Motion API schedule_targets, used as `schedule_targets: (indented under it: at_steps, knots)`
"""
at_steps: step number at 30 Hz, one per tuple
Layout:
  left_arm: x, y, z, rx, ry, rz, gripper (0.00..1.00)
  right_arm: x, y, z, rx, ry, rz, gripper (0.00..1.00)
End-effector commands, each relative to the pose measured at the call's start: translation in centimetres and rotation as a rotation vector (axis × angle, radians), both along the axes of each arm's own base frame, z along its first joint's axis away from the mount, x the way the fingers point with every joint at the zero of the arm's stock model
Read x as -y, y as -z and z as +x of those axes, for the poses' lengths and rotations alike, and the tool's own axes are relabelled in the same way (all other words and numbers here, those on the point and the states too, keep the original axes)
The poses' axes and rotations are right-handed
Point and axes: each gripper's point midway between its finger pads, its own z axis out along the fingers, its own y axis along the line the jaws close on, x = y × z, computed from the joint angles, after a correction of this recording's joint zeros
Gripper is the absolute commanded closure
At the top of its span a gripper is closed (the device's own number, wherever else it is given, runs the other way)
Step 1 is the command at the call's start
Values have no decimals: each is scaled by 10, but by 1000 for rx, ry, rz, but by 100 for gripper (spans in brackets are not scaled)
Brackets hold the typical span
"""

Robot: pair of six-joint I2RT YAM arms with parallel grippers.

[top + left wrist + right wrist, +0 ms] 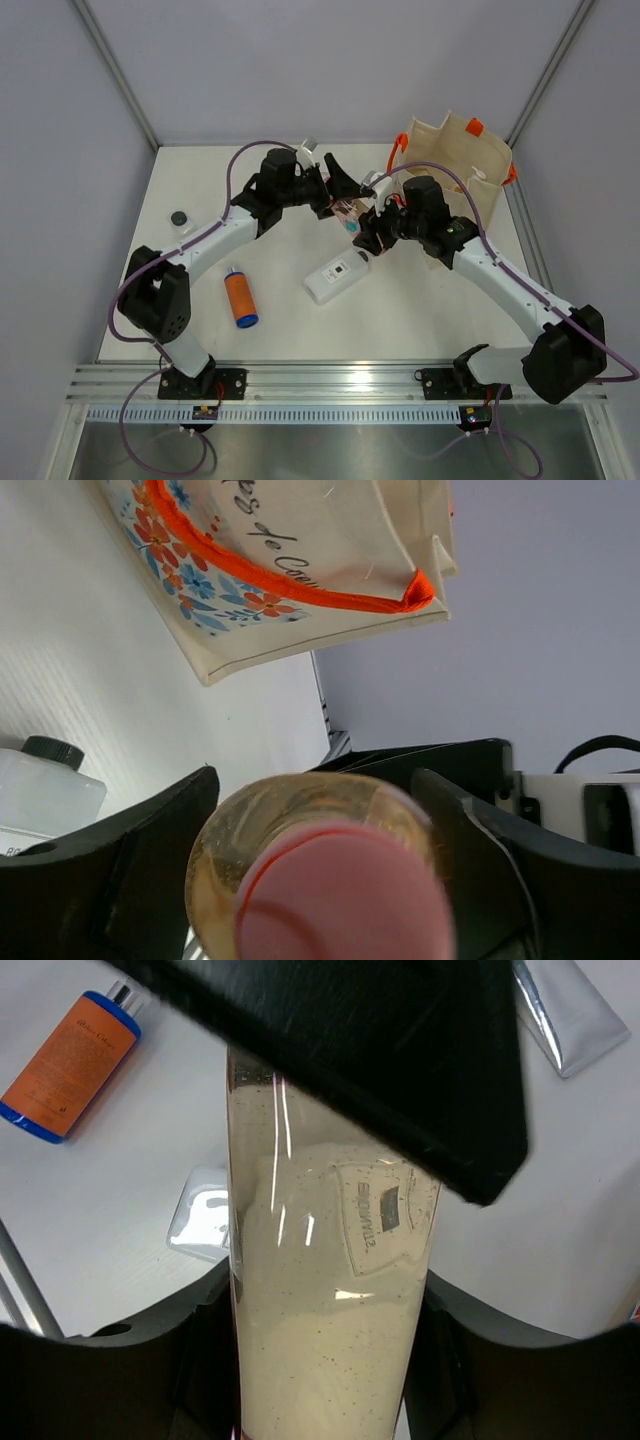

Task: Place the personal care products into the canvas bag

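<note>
From the top camera I see the peach-pink bottle [348, 210] held off the table [420, 315] at mid-field, between my two arms. The left gripper [340, 185] meets it from the far left and the right gripper [372, 222] from the near right. The canvas bag [455, 150] stands open at the far right corner, near the bottle but apart from it. The white flat bottle [338, 278] lies just in front of the grippers, and the orange cylinder [240, 298] lies well to the left.

On the left wrist I look at the bottle [330, 880] end-on. The left gripper [315, 780] is opening around it, with a black finger [130, 860] on each side. The bag's floral side and orange handle [300, 540] hang beyond, and the white bottle with its black cap [45, 780] sits at the left edge.

On the right wrist the bottle [320, 1240] fills the gap of the right gripper [330, 1300], with both fingers [200, 1360] pressed to its sides. One dark finger of the left gripper [400, 1060] crosses it above. On the table behind it are the orange cylinder [70, 1065] and a silver tube [570, 1010].
</note>
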Motion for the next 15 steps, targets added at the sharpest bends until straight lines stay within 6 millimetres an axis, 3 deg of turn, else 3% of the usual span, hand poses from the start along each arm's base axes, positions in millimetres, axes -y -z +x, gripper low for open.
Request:
schedule_targets:
  at_steps: [1, 2, 3, 5, 6, 7, 9, 11, 12, 13, 15]
  knots:
    - [1, -104, 2, 266, 15, -140, 8, -6, -54, -31, 117, -234, 58, 100]
    - [-2, -110, 5, 286, -2, -132, 1, -2, -59, -36, 129, -252, 56, 100]
    - [-7, -118, 12, 300, -46, -112, 1, 3, -57, -45, 100, -276, 45, 100]
    - [-21, -131, 22, 357, -108, -68, 1, 14, -64, -43, 121, -260, 31, 100]
    - [-30, -126, 31, 346, -167, -19, 1, 19, -70, -47, 135, -261, 36, 100]
    - [-39, -139, 35, 389, -201, -2, 1, 25, -71, -48, 131, -250, 31, 100]
    - [-57, -139, 44, 405, -277, 63, 1, 43, -87, -47, 168, -201, 52, 100]
    - [-76, -145, 46, 483, -321, 140, 1, 65, -117, -40, 222, -116, 85, 100]
    - [-89, -137, 49, 489, -365, 213, 1, 73, -127, -37, 238, -81, 85, 100]
    - [-99, -127, 49, 533, -371, 295, 1, 81, -155, -33, 296, -44, 94, 100]
    - [-123, -125, 41, 571, -432, 374, 1, 106, -175, -13, 329, 76, 84, 100]
